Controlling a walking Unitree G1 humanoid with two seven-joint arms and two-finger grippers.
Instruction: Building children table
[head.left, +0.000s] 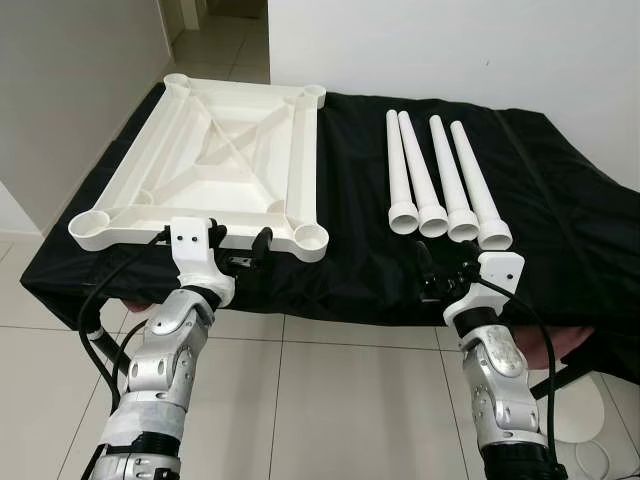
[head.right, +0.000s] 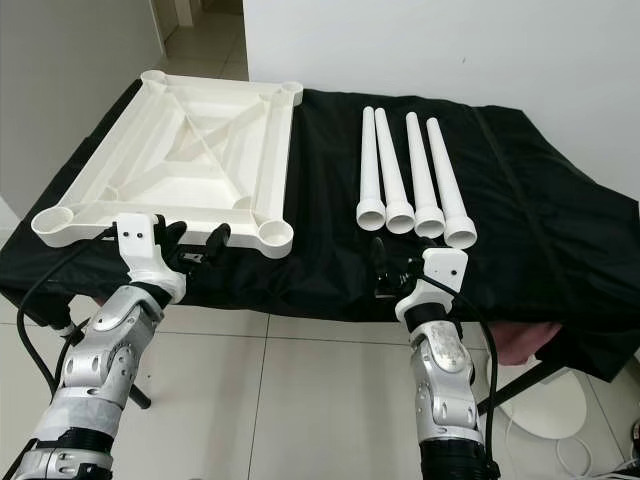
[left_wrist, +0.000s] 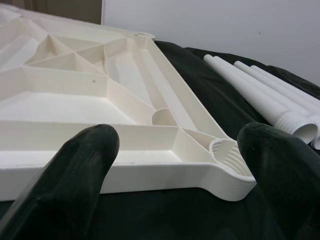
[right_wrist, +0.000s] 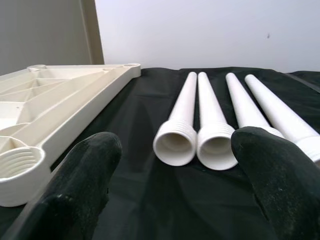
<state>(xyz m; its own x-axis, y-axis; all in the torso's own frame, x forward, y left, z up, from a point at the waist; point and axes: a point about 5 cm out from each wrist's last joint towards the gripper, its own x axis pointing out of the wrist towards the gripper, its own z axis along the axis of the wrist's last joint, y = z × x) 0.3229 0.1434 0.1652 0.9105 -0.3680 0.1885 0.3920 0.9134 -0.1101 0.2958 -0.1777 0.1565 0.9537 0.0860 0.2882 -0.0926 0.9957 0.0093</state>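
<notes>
Head view: white table panel (head.left: 215, 165) upside down at 10 o'clock on black-draped tabletop (head.left: 350, 270); four white legs (head.left: 440, 180) side by side at 1 o'clock.
L wrist: left gripper (left_wrist: 175, 165) jaws released, facing panel's corner socket (left_wrist: 227, 155).
R wrist: right gripper (right_wrist: 172, 190) jaws released, before leg ends.

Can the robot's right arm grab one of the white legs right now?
Probably yes. The right gripper is open just in front of the four white legs on the black cloth, its fingers aimed at their near ends. Nothing lies between them.
</notes>
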